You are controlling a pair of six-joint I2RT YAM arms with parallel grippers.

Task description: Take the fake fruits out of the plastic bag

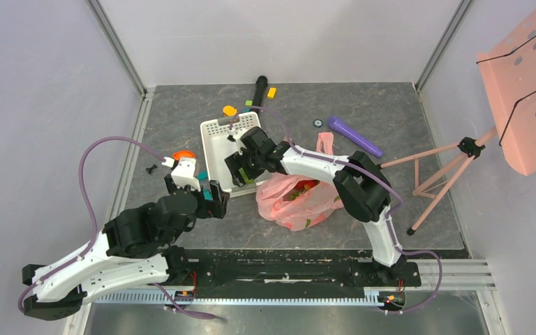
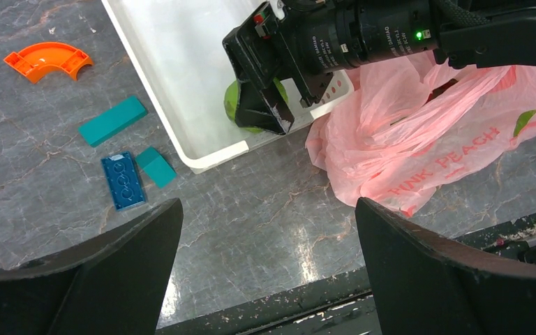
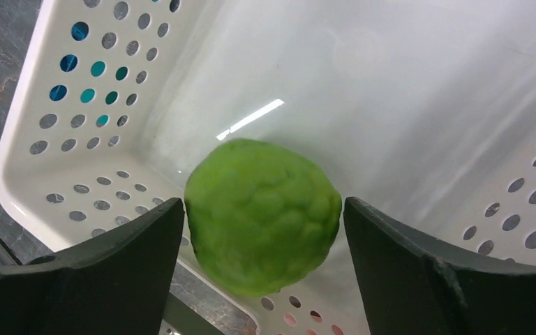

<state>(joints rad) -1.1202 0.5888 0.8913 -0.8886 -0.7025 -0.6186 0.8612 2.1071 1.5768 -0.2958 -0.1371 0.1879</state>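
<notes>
Bumpy green toy fruit: matt, pebbly skin. I read it as moulded plastic, possibly foam; the wrist view won't settle it.

White perforated plastic basket: smooth, semi-gloss, with a bright light streak on its floor.

Thin translucent pink plastic bag: crinkled film, faint sheen on the folds.

Grey marbled tabletop: smooth, and I see soft glare patches.

Orange curved plastic piece, teal plastic blocks and blue studded plastic plate: hard, smooth, low sheen.

Purple cylinder: smooth, satin.
</notes>
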